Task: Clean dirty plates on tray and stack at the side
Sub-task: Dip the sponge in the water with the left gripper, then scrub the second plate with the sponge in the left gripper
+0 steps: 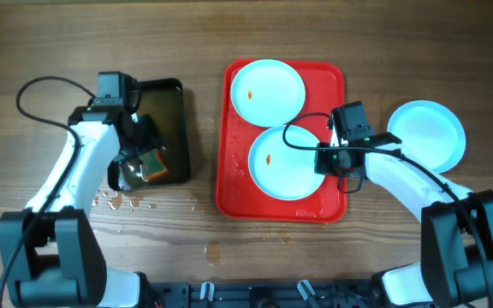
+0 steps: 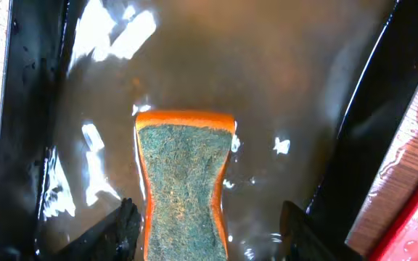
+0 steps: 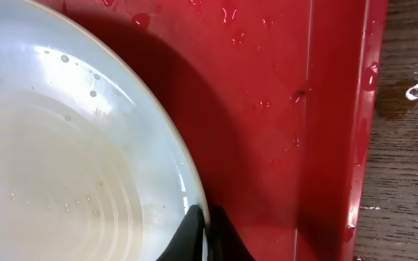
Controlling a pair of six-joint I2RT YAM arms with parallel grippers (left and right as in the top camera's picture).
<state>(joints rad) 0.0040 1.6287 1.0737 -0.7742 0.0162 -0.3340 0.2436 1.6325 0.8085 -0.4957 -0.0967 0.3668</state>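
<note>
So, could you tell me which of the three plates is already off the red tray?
The lone plate on the wooden table, right of the tray; the far plate and near plate both lie on that tray.

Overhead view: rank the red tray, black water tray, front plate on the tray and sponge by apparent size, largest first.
1. red tray
2. black water tray, partly covered
3. front plate
4. sponge
</note>
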